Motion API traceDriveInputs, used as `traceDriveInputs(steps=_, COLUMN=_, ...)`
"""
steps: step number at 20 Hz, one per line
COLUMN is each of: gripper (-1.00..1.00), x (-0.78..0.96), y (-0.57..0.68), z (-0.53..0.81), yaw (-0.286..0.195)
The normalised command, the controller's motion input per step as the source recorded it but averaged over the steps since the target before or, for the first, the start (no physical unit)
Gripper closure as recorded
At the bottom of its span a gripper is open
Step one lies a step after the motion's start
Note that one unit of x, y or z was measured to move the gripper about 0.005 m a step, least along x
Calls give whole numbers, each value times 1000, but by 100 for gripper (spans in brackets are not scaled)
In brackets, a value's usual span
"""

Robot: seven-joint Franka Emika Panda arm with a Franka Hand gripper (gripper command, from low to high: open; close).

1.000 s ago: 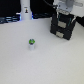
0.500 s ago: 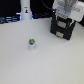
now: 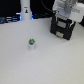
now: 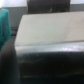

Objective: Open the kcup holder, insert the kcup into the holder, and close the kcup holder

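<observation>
Kcup holder (image 3: pixel 64 27) at table's (image 3: pixel 45 62) far edge, drawers shut; kcup (image 3: pixel 32 44) mid-table, well apart; gripper (image 3: pixel 66 11) above holder, finger state unclear.

I hang over the black boxy kcup holder with two stacked drawer fronts (image 3: pixel 63 27), which stands at the far edge of the pale flat table (image 3: pixel 45 62), toward the exterior view's right corner. My gripper (image 3: pixel 65 10) sits just above its top. The tiny white kcup with a green top (image 3: pixel 32 44) stands upright on the table's middle, well apart from the holder, nearer the front and to the exterior view's left. The tall white bottle-shaped object (image 3: pixel 25 9) stands at the far edge, toward the exterior view's left, behind the kcup.
</observation>
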Motion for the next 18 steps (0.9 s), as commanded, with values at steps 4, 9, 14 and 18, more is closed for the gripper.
traceDriveInputs(steps=4, gripper=100, x=-116, y=123, z=-17, yaw=-3)
traceDriveInputs(steps=9, gripper=100, x=299, y=34, z=36, yaw=-27)
traceDriveInputs(steps=14, gripper=100, x=792, y=-63, z=269, yaw=-38)
traceDriveInputs(steps=18, gripper=100, x=838, y=-99, z=279, yaw=-40)
